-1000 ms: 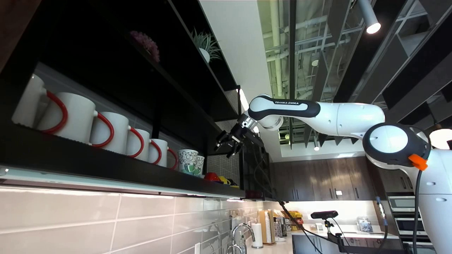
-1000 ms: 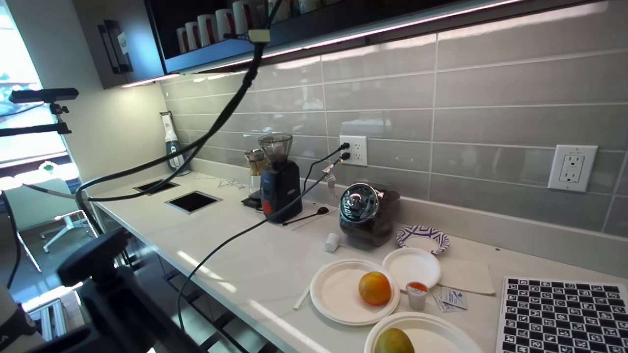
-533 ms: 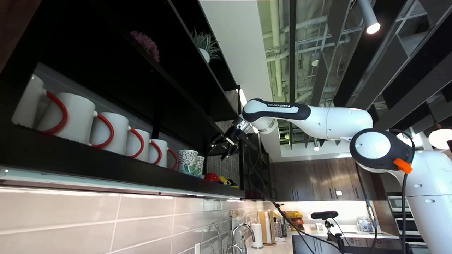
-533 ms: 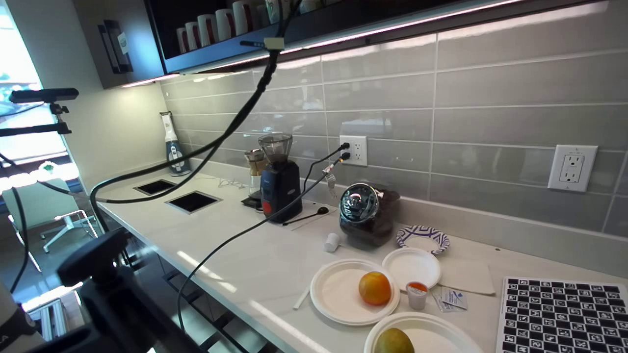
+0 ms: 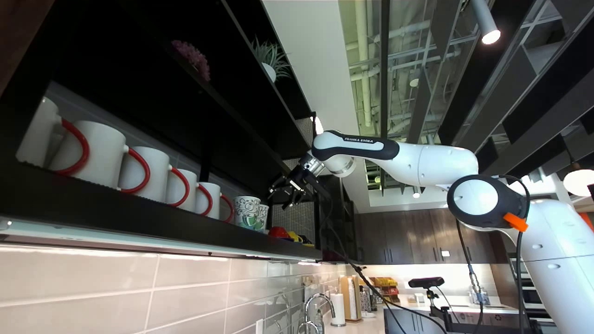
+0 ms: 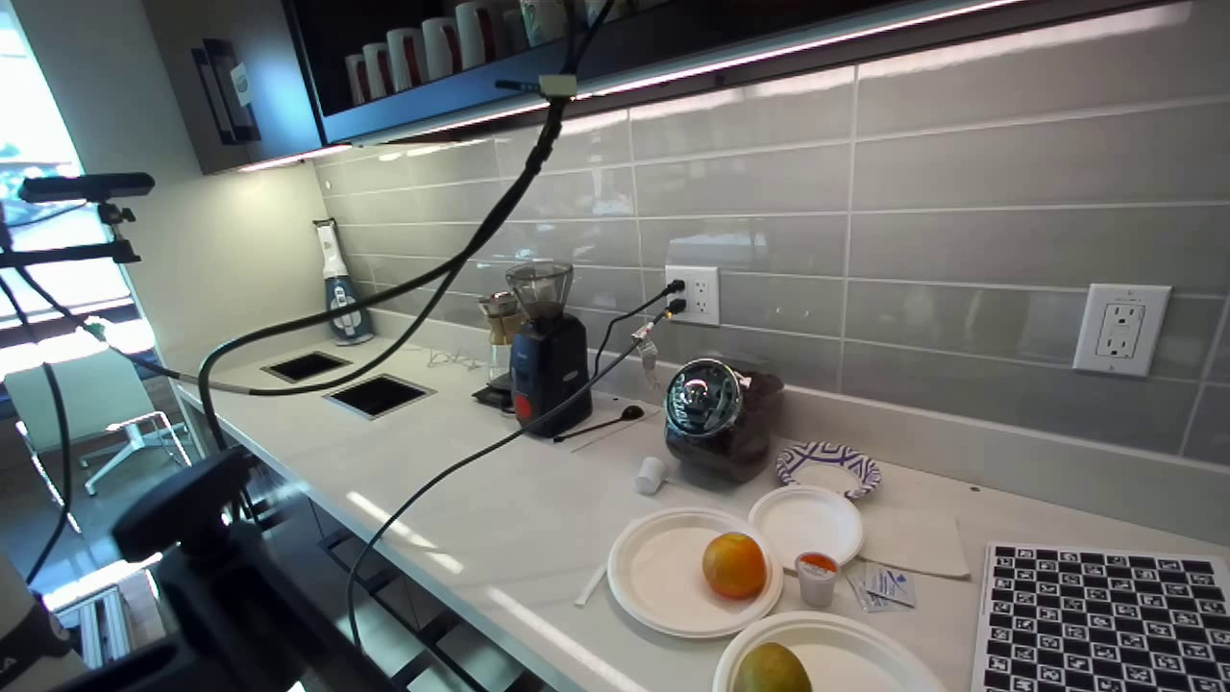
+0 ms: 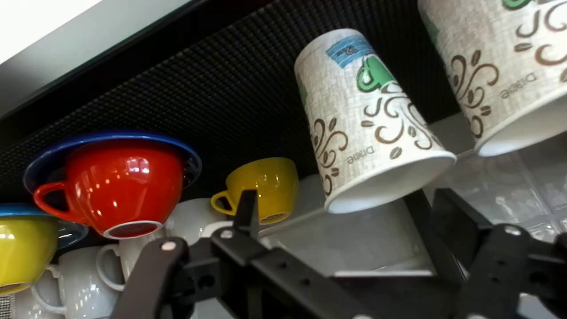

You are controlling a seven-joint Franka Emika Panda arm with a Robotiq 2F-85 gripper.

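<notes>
My gripper (image 7: 347, 201) stands open with nothing between its fingers (image 7: 248, 208). Just ahead of them in the wrist view is a patterned paper cup (image 7: 363, 119), apart from both fingers as far as I can see. A second paper cup (image 7: 505, 66) stands to its right. In an exterior view the gripper (image 5: 279, 196) hangs up and to the right of the nearer paper cup (image 5: 262, 218), beneath the upper shelf. Both cups stand mouth up there, though the wrist view shows them inverted. The gripper is out of sight in an exterior view that looks along the counter.
On the same shelf (image 5: 153, 218) are a red cup (image 7: 124, 186) on a blue saucer, a yellow cup (image 7: 266, 186), and several white mugs (image 5: 100, 153) with red handles. Below, the counter (image 6: 461, 519) holds a grinder (image 6: 550, 370), plates and an orange (image 6: 734, 565).
The arm has swung left in an exterior view, bringing the open gripper left and slightly down, closer to the paper cups. Its cable has shifted right. The things on the shelf and counter are unmoved.
</notes>
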